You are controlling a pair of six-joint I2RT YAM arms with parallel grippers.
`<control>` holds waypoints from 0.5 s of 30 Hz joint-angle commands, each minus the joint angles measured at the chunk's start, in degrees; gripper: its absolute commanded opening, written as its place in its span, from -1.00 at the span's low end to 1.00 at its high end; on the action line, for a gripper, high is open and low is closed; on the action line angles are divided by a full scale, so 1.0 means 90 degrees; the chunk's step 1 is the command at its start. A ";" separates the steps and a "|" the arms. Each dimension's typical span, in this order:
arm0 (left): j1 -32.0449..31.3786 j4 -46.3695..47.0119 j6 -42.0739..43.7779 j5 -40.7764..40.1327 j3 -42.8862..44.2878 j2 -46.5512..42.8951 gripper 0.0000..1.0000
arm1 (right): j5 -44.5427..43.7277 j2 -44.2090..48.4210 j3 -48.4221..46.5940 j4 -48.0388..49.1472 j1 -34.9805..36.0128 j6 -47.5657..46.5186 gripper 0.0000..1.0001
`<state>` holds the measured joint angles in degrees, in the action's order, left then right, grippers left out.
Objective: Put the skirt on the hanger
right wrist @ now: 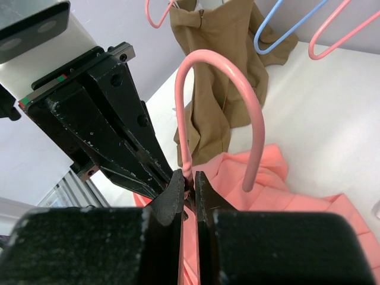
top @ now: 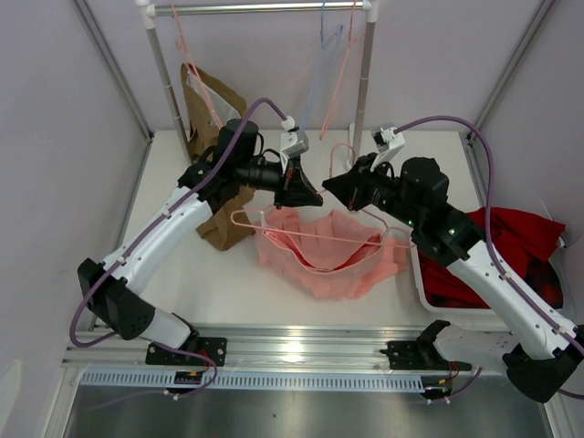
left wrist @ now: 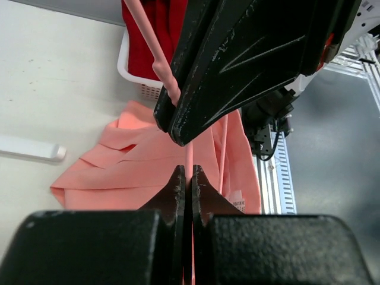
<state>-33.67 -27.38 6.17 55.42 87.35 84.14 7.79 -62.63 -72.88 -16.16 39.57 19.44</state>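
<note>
The skirt [top: 328, 260] hangs over the centre of the table [top: 182, 301], at 6 o'clock from both claws. The hanger [right wrist: 208, 55] crosses its waist end. Your left gripper [left wrist: 185, 173] and right gripper [right wrist: 189, 177] are each pinched tight on the wire neck under its curved top, tips almost meeting. That double hold probably stops the frame twisting under the fabric. Whether the wire sits inside the waist, you cannot tell.

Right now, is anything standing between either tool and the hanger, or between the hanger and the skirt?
Nothing visible. The left tool and right tool are both shut on the hanger below its hook, and the skirt hangs from its wire. The brown garment and red cloth sit to the sides.
</note>
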 commanded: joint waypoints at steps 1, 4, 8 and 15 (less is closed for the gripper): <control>-0.0087 0.0434 -0.0314 0.0385 -0.0291 -0.0247 -1.00 | -0.0114 0.0211 -0.0213 0.0419 -0.0051 0.0066 -1.00; -0.0223 0.1057 -0.1043 0.0181 -0.0855 -0.0685 -1.00 | -0.0202 0.0172 -0.0252 0.0351 -0.0051 0.0066 -1.00; -0.0351 0.2151 -0.1893 -0.0607 -0.1948 -0.1437 -1.00 | -0.0338 0.0104 -0.0291 0.0234 -0.0041 0.0057 -1.00; -0.0409 0.2944 -0.2873 -0.2201 -0.3269 -0.2648 -1.00 | -0.0387 -0.0092 -0.0262 0.0097 -0.0022 0.0096 0.05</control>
<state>-36.95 -4.86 -13.19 40.99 60.97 65.87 10.20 -63.40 -72.88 -19.38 40.86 20.95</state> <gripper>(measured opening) 0.033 0.481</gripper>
